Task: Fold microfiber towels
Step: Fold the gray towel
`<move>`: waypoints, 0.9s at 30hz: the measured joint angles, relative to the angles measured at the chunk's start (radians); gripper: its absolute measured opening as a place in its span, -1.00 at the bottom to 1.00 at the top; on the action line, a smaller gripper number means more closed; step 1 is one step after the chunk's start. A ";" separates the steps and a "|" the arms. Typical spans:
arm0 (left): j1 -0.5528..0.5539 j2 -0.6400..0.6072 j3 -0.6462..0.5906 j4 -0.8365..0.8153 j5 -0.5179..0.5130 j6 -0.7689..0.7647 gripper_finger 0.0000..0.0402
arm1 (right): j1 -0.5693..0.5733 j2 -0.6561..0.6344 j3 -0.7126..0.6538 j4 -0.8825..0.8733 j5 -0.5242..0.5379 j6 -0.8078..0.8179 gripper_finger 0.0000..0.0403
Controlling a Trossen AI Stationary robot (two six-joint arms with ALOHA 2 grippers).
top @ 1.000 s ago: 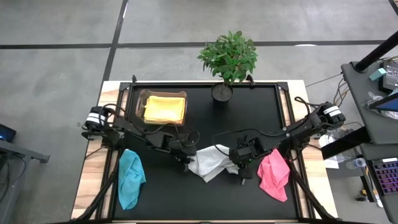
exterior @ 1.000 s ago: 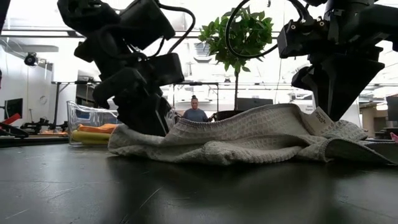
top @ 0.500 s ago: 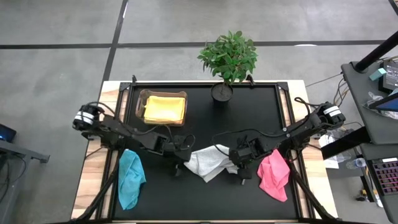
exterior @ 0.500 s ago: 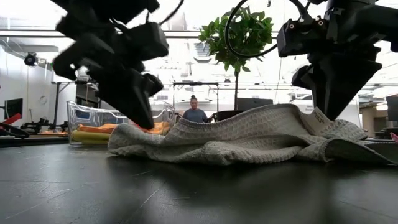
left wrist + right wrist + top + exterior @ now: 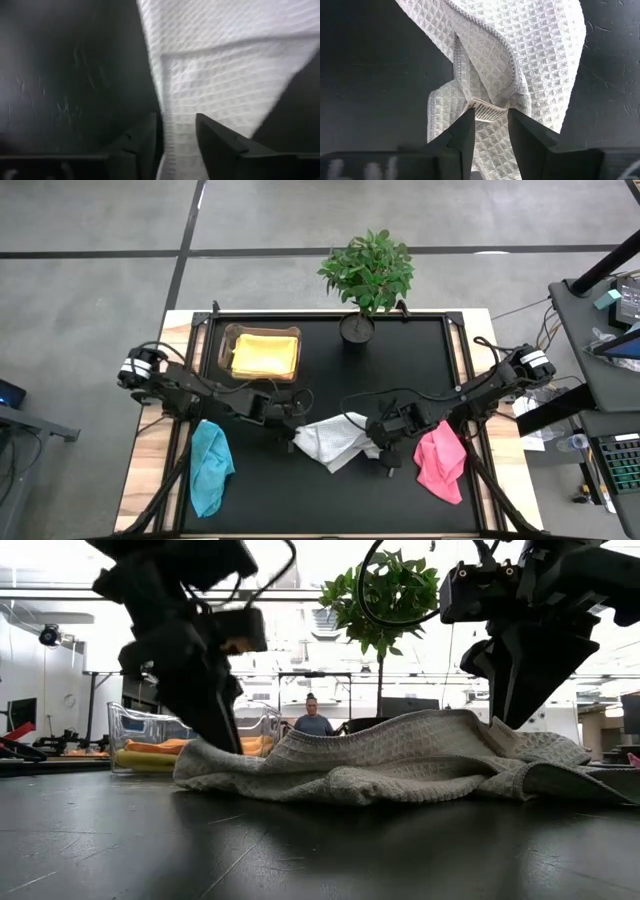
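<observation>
Right now the white-grey towel [image 5: 336,442] lies crumpled in the middle of the black table [image 5: 400,360], between the two claws.

The left claw [image 5: 292,442] is down at one edge of that towel. From its wrist camera, its two dark fingers [image 5: 140,145] stand a little apart, with the towel's edge in the gap between them. I cannot tell if they pinch it yet.

The right claw [image 5: 380,446] is at the other side of the same towel. Its fingers [image 5: 465,135] are apart over the cloth, not holding it yet, right by a small white label [image 5: 485,110].

The pink towel [image 5: 440,460] lies in a heap just past the right claw, away from the white-grey one. The teal towel [image 5: 210,465] lies past the left claw, near the table's side. Behind the left claw sits a clear box [image 5: 262,352] with a yellow towel [image 5: 265,355] folded inside. A potted plant [image 5: 367,275] stands at the far edge of the table.

In the low view, a person [image 5: 314,720] shows far off in the room.
</observation>
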 joint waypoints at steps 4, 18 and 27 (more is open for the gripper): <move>0.006 0.026 -0.001 -0.009 0.017 -0.003 -0.20 | 0.000 0.000 -0.003 0.005 0.000 -0.002 -0.47; -0.056 0.023 0.009 -0.005 0.054 0.028 -0.82 | 0.000 0.000 -0.012 0.105 0.107 -0.064 -0.47; -0.115 -0.032 0.036 -0.007 -0.145 0.086 -0.98 | -0.009 0.015 -0.014 0.382 0.438 -0.145 -0.47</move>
